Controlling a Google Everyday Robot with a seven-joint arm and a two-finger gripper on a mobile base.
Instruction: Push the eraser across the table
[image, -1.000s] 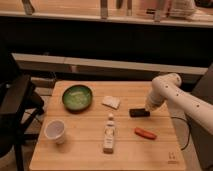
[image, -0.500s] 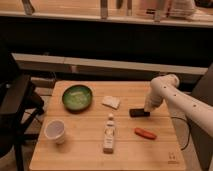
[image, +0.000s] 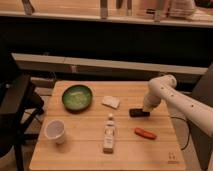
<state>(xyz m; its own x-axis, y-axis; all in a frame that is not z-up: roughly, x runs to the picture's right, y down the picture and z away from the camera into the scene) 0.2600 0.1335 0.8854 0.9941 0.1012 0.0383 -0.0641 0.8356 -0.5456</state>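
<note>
Six things on the table: the eraser, an orange-red oblong item, a white wedge-shaped piece, a green bowl, a white cup and a small bottle.
Table (image: 85, 150): light wooden planks with rounded corners.
Eraser (image: 136, 113): a flat black block lying right of centre, long side roughly left to right, its right end under the tool.
Gripper (image: 146, 110): lowered to the tabletop at the eraser's right end, touching it or just above it; which of the two cannot be told.
Gripper state: cannot tell whether it is open or closed.
Arm (image: 176, 98): white, reaching in from the right edge and bending down to the gripper.
Orange-red oblong item (image: 145, 133): nearer the front edge than the eraser, apart from it.
White wedge-shaped piece (image: 111, 102): left of the eraser, between it and the bowl.
Green bowl (image: 77, 97): back left part of the table.
White cup (image: 55, 131): upright, front left.
Small bottle (image: 109, 137): lying near the front middle, its cap pointing toward the back.
</note>
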